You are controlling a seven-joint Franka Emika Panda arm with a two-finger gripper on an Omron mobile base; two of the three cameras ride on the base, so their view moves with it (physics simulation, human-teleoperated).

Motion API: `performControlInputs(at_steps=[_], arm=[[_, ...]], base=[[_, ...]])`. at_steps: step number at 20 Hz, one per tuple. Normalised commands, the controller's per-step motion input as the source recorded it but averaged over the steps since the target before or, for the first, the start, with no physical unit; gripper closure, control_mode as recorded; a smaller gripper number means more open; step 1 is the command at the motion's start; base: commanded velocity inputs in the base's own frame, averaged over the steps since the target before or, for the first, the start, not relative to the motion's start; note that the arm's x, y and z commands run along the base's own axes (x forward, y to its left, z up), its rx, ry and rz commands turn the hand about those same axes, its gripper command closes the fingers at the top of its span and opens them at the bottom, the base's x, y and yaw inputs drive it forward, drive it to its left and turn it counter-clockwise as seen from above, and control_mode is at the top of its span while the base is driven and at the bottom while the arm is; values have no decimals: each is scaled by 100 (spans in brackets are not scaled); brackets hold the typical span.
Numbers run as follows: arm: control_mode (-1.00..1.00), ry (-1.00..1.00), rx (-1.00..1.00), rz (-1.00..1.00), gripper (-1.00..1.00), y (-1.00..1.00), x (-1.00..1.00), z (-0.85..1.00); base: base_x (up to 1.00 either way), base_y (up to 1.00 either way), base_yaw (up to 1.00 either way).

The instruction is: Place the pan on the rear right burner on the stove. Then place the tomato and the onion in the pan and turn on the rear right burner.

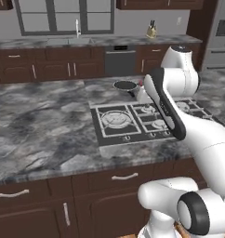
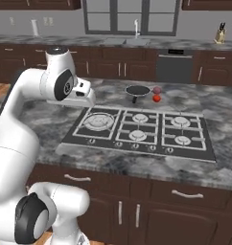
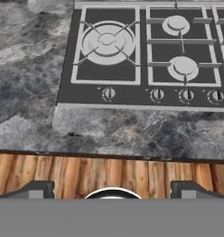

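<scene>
No text, label, brand or number can be read anywhere. The knobs (image 3: pixel 157 94) along the front edge of the stove (image 3: pixel 67 90) carry only small marks too blurred to make out.

Stove (image 2: pixel 142 129) is sitting set into the island counter (image 2: pixel 223 167). Pan (image 2: pixel 137 90) is resting on the counter just behind the stove. Onion (image 2: pixel 156 90) is lying just right of the pan; tomato (image 2: pixel 156 98) is lying just before the onion. 5 burners are sitting on the stove, the large burner (image 2: pixel 98 120) at its left end.
</scene>
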Motion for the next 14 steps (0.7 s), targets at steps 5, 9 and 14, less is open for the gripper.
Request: performControlInputs(at_steps=[5, 9, 14], arm=[[100, 0, 0, 0, -100, 0, 0, 0], [100, 0, 0, 0, -100, 0, 0, 0], [100, 0, 0, 0, -100, 0, 0, 0]], base=[[-9, 79, -6], [-13, 78, -15], [-47, 65, -12]])
